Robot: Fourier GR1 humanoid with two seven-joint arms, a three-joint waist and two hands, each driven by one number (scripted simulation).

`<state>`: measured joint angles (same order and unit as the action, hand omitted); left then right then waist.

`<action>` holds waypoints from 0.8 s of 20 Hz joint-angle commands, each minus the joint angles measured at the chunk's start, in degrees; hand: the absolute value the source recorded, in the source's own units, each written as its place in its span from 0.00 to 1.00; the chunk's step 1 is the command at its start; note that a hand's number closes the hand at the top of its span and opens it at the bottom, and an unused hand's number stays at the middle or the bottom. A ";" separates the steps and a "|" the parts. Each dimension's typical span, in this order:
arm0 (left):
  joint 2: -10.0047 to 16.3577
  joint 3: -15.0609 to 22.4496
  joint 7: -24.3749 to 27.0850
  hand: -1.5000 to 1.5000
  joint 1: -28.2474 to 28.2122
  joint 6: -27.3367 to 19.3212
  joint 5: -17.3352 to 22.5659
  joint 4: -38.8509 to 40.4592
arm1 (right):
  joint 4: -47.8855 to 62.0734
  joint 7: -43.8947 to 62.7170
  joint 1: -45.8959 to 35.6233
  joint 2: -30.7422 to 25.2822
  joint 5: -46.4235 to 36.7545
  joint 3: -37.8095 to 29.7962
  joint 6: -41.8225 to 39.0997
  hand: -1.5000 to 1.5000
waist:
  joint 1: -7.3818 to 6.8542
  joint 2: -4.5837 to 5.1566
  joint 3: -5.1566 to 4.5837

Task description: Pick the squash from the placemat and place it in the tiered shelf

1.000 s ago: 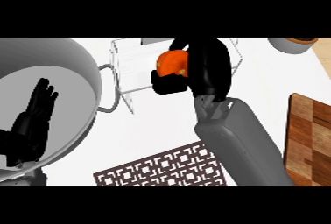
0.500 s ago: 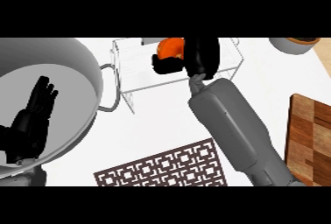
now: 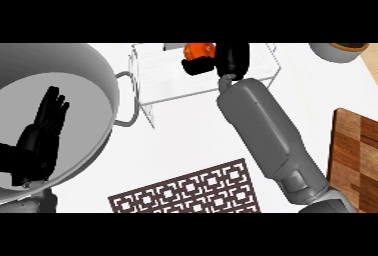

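Now squash deeper over tiered shelf

white counter bears placemat, tiered shelf, pot, cutting board.

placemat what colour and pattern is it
The placemat is dark brown with an open lattice of small squares; the head view shows it best.

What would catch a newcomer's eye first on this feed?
The orange squash at top centre, held in the black right hand within the outline of the clear shelf, with the grey forearm stretching up to it from the lower right. Next comes the large grey pot at left, with the open left hand resting inside it. The patterned placemat lies at the bottom edge.
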<state>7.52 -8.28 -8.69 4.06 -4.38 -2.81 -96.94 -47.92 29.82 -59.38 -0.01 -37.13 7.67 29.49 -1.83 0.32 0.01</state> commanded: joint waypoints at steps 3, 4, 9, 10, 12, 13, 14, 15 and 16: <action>-1.81 2.55 -3.41 0.50 1.65 -0.29 -0.35 -2.35 | 6.69 -5.16 -3.94 0.01 7.75 0.14 1.48 0.00 | 0.23 -0.01 -0.01; -2.80 2.70 1.76 0.50 1.39 -1.18 -1.96 1.72 | 10.29 -8.81 -5.59 0.01 8.47 -3.21 1.11 0.00 | 0.19 0.23 -0.02; -0.75 0.32 -0.11 0.50 1.33 1.36 0.46 0.70 | 6.28 -14.80 -4.34 0.00 11.21 -4.77 1.36 0.00 | 0.92 -0.08 -0.01; -2.15 2.51 -3.51 0.50 1.67 -0.44 -1.59 -1.89 | 5.67 -12.71 -8.13 -0.19 11.77 -6.94 0.59 0.00 | 0.90 -0.12 0.01; -1.59 0.80 0.46 0.50 0.10 1.11 -0.16 0.44 | 3.44 -13.10 -7.21 -0.01 13.64 -7.84 1.55 0.00 | 1.12 -0.20 -0.02; -5.83 4.53 1.56 0.50 -3.25 -1.65 -3.18 -1.30 | 0.47 -14.40 -3.00 -0.01 13.27 -7.69 3.28 0.00 | 1.67 -0.41 0.00; -1.69 -0.02 0.26 0.50 0.84 0.03 -0.76 1.09 | -3.23 -13.89 -2.04 -1.74 13.42 -7.51 1.21 0.00 | 2.22 -0.48 -0.01; -1.79 0.66 -0.88 0.50 0.85 1.41 0.20 0.85 | -1.52 -11.61 -4.20 -1.49 12.43 -8.08 2.99 0.00 | 1.88 -0.39 -0.02; -1.18 -1.21 0.19 0.50 3.59 0.59 0.34 4.16 | -3.98 -8.61 -4.27 -1.34 12.52 -8.03 2.72 0.00 | 2.38 -0.45 -0.04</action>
<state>6.99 -9.99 -8.57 3.31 -3.70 -3.07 -96.87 -47.61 17.91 -63.53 -0.88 -24.96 0.67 31.41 -0.53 -0.14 0.06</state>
